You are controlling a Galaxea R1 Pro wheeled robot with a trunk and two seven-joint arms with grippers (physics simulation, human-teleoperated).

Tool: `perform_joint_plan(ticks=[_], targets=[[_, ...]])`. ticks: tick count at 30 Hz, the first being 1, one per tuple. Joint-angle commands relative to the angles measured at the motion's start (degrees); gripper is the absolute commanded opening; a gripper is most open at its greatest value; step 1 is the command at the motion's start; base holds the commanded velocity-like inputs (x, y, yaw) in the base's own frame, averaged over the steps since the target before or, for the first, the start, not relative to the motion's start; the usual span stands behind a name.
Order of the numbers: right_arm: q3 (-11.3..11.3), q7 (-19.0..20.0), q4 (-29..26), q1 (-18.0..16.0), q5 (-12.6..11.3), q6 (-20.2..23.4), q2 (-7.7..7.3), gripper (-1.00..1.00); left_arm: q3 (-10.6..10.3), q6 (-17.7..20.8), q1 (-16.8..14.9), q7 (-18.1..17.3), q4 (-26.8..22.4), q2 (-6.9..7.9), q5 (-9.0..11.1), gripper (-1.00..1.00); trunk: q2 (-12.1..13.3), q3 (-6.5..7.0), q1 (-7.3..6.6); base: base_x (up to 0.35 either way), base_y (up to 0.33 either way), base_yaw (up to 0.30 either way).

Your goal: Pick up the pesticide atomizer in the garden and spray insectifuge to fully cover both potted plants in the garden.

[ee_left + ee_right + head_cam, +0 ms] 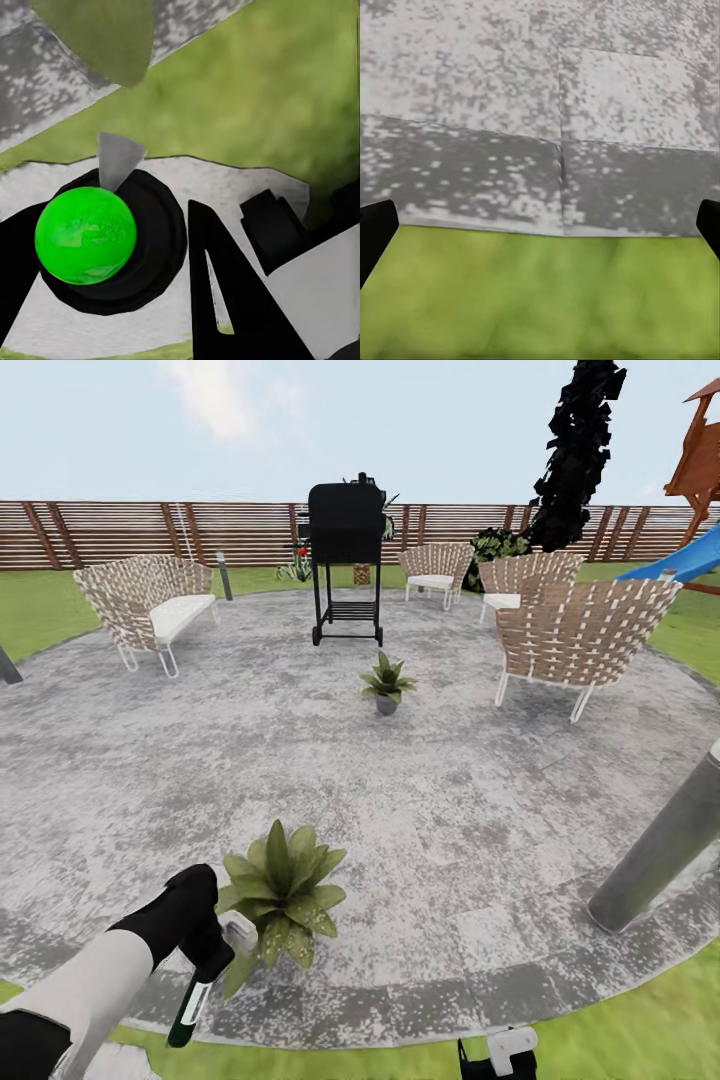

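- The left gripper (205,950) is closed around the pesticide atomizer (192,1000), a slender bottle hanging tilted below the black gripper, just beside the near potted plant (280,895).
- In the left wrist view, the atomizer (85,235) shows end-on as a bright green round shape inside a dark ring, with black gripper fingers (225,300) alongside it and a broad green leaf (105,34) above the paving.
- The near plant stands at the patio (450,810) edge; the 2nd potted plant (386,685) sits mid-patio, well apart, in front of a black grill (347,550).
- The right gripper (540,225) is spread wide and holds nothing: its 2 dark fingertips (375,232) sit at the frame's edges, over the seam between paving and lawn (540,300).
- Wicker chairs (580,635) ring the patio; a grey post (660,850) leans at the right.
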Motion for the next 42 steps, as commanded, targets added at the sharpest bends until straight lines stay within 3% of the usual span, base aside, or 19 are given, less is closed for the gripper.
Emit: perform_joint_plan(ticks=[1,4,5,6,8,15,26,42], targets=[[0.34,-0.6,0.05,-0.04,0.42,-0.01,0.01,1.0,-0.29,0.36,-0.98,-1.0,-0.22,0.02,-0.57,-1.0,-0.02,-0.06,-0.01,-0.009,0.0,0.0],[0.34,-0.6,0.0,-0.04,0.42,-0.01,0.01,1.0,-0.71,0.47,-6.44,-5.2,-0.33,-0.04,-1.8,-1.0,-0.02,-0.06,-0.01,-0.003,0.0,0.0],[0.31,-0.6,0.0,-0.04,0.42,-0.01,0.01,1.0,-2.01,0.52,-8.74,-8.2,-0.33,-0.24,-5.71,-1.0,-0.02,-0.06,-0.01,0.0,0.0,0.0],[0.32,-0.6,0.01,-0.04,0.42,-0.01,0.01,1.0,-2.89,0.5,-10.81,-16.49,-0.71,-0.55,-11.79,-1.0,-0.02,-0.06,-0.01,0.0,0.0,0.0],[0.34,-0.6,0.0,-0.04,0.42,-0.01,0.01,1.0,-2.9,0.66,-12.14,-18.37,-0.82,-0.45,-13.11,-1.0,-0.02,-0.06,-0.01,0.0,0.0,0.0],[0.34,-0.6,0.0,-0.04,0.42,-0.01,0.01,1.0,-2.81,0.92,-13.86,-19.03,-1.07,-0.52,-13.57,-1.0,-0.02,-0.06,-0.01,0.0,0.0,0.0],[0.34,-0.6,-0.01,-0.04,0.47,-0.01,-0.04,1.0,-2.84,0.76,-12.93,-19.05,-0.96,-0.46,-13.68,-1.0,-0.02,-0.06,-0.01,0.002,0.0,0.0],[0.32,-0.6,0.02,-0.03,0.49,-0.01,-0.07,1.0,-2.71,0.53,-12.72,-19.03,-0.31,-0.47,-13.46,-1.0,-0.02,-0.06,-0.01,0.182,0.0,0.0]])
